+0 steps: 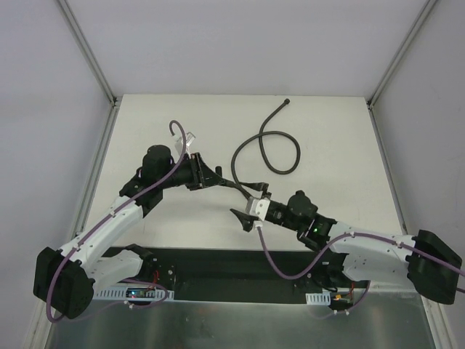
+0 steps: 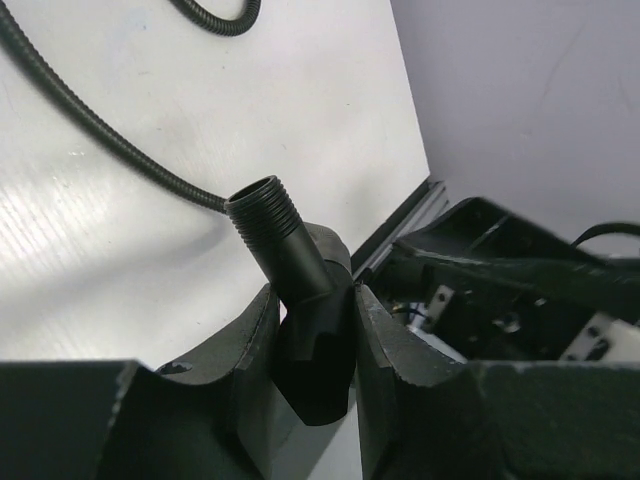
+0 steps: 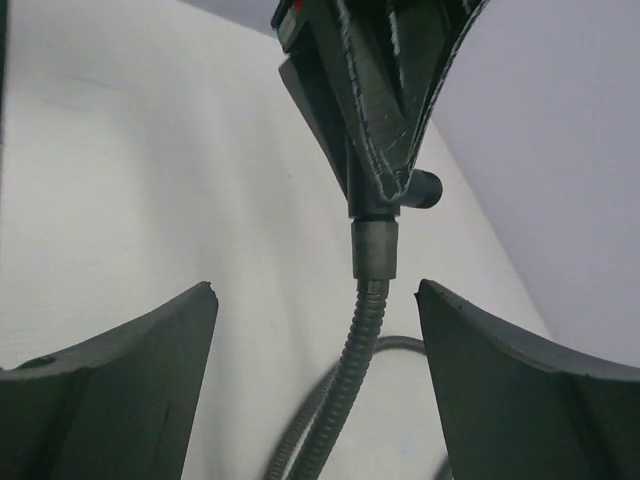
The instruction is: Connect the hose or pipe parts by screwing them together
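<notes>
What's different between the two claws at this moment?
The left gripper is shut on the black fitting; the right gripper stands open, holding nothing. The left gripper's fingers press the fitting's sides; the right gripper's fingers flank the hose without touching it. Both are black two-finger grippers, pointed at the spot where hose meets fitting.

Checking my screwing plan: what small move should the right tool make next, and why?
Probably close the right tool on the grey cylindrical collar of the dark-grey flexible hose: its fingers stand open either side of it, and the collar meets the small black T-shaped fitting clamped in the left tool.
</notes>
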Motion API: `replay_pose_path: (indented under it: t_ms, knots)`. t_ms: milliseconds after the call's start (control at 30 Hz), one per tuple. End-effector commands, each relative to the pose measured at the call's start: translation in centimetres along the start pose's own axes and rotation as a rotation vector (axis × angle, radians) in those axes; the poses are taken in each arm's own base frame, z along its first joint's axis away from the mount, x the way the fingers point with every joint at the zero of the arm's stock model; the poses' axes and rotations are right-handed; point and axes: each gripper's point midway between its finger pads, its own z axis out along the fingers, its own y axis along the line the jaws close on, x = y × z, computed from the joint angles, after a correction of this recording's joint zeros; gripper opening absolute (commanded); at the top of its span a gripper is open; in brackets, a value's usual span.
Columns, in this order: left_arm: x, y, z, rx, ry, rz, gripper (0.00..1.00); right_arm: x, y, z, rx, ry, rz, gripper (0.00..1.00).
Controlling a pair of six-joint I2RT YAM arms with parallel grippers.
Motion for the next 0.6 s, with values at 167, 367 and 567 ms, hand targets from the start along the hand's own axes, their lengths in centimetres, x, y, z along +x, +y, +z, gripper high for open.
replay_pose_path:
  t_ms: [167, 367, 567]
  knots:
    - [-1.8, -3.0, -0.8, 0.039, -0.038, -0.209, 0.0, -1.8, -4.4, 1.4, 0.284, 0.052, -0.459, 0.73]
    - [-1.0, -3.1, -1.0, 0.049, -0.012, -0.263, 0.0, -1.2, -2.8, 3.4, 0.249, 0.08, -0.502, 0.63]
    - [-0.7, -4.1, -1.6, 0.088, 0.008, -0.223, 0.0, -1.4, -2.5, 4.5, 0.243, 0.09, -0.492, 0.26]
